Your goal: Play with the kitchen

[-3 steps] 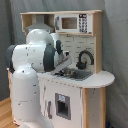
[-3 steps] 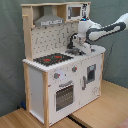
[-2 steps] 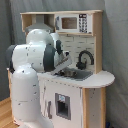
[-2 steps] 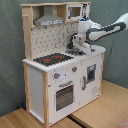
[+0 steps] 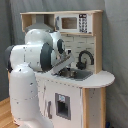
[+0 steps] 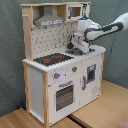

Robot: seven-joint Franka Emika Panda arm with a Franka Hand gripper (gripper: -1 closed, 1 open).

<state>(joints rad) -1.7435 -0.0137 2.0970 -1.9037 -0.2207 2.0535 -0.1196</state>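
The kitchen (image 6: 37, 75) is a tall white and light-wood toy with red-ringed stove burners (image 6: 52, 59), an oven door (image 6: 65, 95), knobs (image 6: 56, 76) and a grey hood (image 6: 49, 20). In the first exterior view its sink (image 5: 76, 75) and black faucet (image 5: 84, 57) show on the counter (image 5: 102, 78). My gripper (image 6: 75, 48) hangs low over the sink area, just to the right of the burners in the second exterior view. In the first exterior view the gripper (image 5: 66, 66) sits left of the faucet, partly hidden by the arm.
A toy microwave (image 6: 75, 11) sits on the top shelf beside the hood. A pegboard back (image 6: 52, 37) rises behind the stove. The arm's white body (image 5: 30, 75) stands off in front of the kitchen. A grey curtain (image 6: 10, 50) hangs behind, above the wooden floor (image 6: 107, 107).
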